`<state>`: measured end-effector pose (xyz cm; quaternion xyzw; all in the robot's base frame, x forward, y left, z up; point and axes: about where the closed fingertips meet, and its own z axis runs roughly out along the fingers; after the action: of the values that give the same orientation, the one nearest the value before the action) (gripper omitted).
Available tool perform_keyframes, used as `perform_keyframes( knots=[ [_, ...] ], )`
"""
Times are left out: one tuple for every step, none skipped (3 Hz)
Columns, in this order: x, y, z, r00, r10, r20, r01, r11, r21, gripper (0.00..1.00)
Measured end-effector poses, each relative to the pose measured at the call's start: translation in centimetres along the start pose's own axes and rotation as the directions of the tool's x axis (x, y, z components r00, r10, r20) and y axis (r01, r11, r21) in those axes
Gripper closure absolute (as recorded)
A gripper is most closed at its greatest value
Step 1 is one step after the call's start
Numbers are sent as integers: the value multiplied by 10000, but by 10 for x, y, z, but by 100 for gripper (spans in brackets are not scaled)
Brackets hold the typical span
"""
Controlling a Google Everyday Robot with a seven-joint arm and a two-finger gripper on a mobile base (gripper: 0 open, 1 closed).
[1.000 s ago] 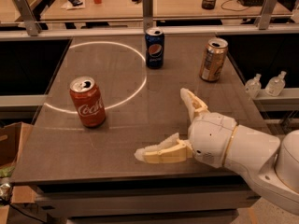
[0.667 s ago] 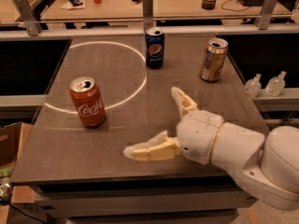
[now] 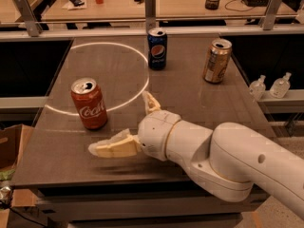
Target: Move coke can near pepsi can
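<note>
The coke can point(image 3: 89, 103), red-orange with white lettering, stands upright at the left of the grey table point(image 3: 190, 87). The pepsi can point(image 3: 157, 49), dark blue with a round logo, stands upright at the back middle, just outside a white ring drawn on the table. My gripper point(image 3: 127, 125) is open and empty, low over the table just right of the coke can, a small gap apart. One cream finger point(image 3: 113, 147) reaches toward the front left; the other point(image 3: 151, 101) points toward the back.
A gold-tan can point(image 3: 217, 61) stands at the back right. A metal rail point(image 3: 152, 26) runs along the table's far edge. Two small clear bottles point(image 3: 270, 86) sit on a ledge to the right. A cardboard box point(image 3: 9, 151) stands on the floor at the left.
My arm and gripper have moved left across the table toward the coke can. The fingers stay spread. The cans have not moved.
</note>
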<state>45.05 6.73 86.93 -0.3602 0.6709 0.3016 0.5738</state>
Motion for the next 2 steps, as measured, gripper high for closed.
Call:
perform_keyframes(
  knots=[
    [2, 4, 27, 9999, 77, 107, -79, 9999, 123, 0],
    [-4, 4, 49, 9992, -32, 399, 25, 9998, 184, 0]
  ],
)
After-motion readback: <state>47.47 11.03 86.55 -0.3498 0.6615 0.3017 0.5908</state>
